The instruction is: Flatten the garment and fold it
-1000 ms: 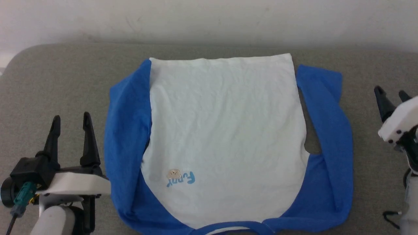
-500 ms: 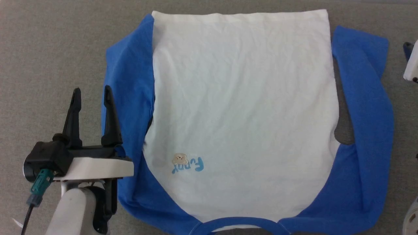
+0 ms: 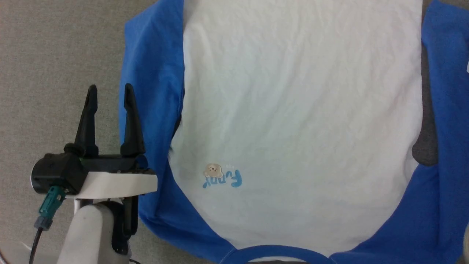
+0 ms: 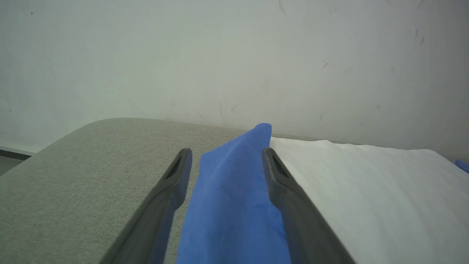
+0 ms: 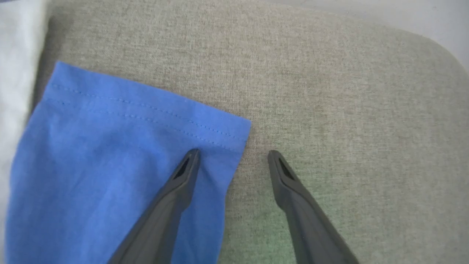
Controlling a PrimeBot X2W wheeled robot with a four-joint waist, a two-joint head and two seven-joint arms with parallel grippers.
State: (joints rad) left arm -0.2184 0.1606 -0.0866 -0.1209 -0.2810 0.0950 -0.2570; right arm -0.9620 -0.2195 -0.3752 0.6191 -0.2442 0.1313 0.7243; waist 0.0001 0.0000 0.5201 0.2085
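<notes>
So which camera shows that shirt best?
The head view: the garment lies spread, white body, blue sleeves, chest print and neck trim. The left wrist view gives one blue sleeve beside white cloth; the right wrist view, a stitched blue cuff.

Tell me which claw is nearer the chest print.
Left. Left claw is at the blue sleeve beside the chest print; right claw is at the other sleeve's cuff.

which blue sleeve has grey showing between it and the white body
The right sleeve: grey surface shows between it and the white body; the left sleeve meets it directly.
</notes>
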